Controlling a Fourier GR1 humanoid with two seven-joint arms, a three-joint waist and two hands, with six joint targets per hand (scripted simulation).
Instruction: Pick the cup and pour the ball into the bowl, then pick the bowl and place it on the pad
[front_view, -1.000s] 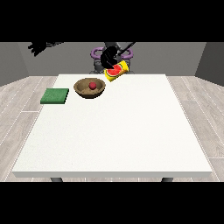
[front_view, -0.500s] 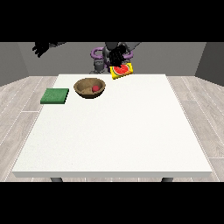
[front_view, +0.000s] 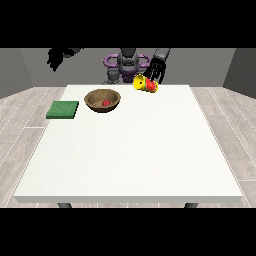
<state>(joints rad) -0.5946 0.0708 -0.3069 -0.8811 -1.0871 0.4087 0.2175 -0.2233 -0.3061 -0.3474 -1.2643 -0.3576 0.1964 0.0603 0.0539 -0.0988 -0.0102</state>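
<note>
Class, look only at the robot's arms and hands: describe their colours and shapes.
Both hands are black, with separate fingers. The hand at the view's right sits on a dark grey, blocky forearm. The hand at the view's left shows as a dark shape. No cables or markings can be made out.

**No readable text anywhere in this view**

You will find nothing to read here. The cup (front_view: 145, 84) shows yellow and red patches on its side, and those may be a printed pattern, but at this distance they form no letter or number you could make out. The bowl (front_view: 103, 100), the ball (front_view: 106, 103) inside it and the green pad (front_view: 63, 109) are plain surfaces with no label or mark. The white table (front_view: 130, 150) carries no sign or number. The robot's body shows no brand that you can read.
</note>
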